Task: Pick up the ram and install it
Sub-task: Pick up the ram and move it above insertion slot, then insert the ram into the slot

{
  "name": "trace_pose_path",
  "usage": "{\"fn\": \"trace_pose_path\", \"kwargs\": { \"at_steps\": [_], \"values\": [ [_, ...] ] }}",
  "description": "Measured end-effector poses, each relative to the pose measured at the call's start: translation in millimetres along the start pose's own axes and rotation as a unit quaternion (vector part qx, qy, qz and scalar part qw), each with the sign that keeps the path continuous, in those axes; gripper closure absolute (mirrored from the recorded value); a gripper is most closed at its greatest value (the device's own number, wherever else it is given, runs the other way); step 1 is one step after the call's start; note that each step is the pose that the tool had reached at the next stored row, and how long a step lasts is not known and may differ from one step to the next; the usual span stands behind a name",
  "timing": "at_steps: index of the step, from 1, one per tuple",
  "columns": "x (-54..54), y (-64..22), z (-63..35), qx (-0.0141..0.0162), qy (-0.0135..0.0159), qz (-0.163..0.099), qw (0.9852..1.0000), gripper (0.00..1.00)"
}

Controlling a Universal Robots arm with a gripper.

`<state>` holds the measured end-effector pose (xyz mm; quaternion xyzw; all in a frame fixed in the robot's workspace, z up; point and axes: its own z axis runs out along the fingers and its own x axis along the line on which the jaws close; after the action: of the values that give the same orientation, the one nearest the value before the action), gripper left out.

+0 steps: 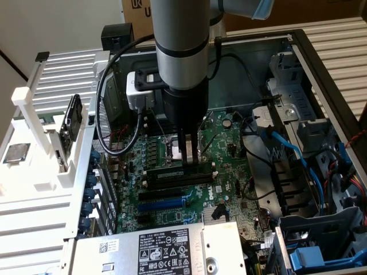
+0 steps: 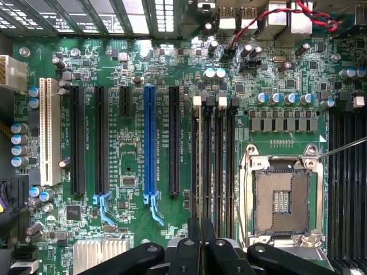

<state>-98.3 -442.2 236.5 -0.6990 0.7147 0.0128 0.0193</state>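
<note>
Inside an open desktop tower, exterior view: we see the grey tubular arm (image 1: 182, 46) hanging from twelve o'clock, its black gripper (image 1: 190, 159) planted at the centre. The fingers stand nearly together, pinching the upper edge of the ram (image 1: 169, 170). This long dark stick lies along the memory slots, at six o'clock of the square CPU socket (image 1: 174, 150). A silver metal box (image 1: 92, 260) at six o'clock bears a black-and-white label (image 1: 163, 252), its print too fine to read. A cardboard box (image 1: 133, 8) at eleven o'clock shows "UK".

Wrist view: a glossy green motherboard (image 2: 132, 86) carries one blue slot (image 2: 150, 143), a white slot (image 2: 49, 132) and the steel-framed socket (image 2: 282, 197). The fingertips (image 2: 196, 229), a sliver apart, hover over the white-clipped memory slots (image 2: 219, 166) between blue slot and socket. We cannot tell the ram's thin edge from them.
</note>
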Motion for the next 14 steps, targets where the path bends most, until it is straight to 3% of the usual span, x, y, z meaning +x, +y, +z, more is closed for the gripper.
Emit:
{"fn": "trace_pose_path", "kwargs": {
  "at_steps": [14],
  "values": [
    [0.0, 0.2, 1.2, 0.0000, 0.0000, -0.001, 1.0000, 0.88]
  ]
}}
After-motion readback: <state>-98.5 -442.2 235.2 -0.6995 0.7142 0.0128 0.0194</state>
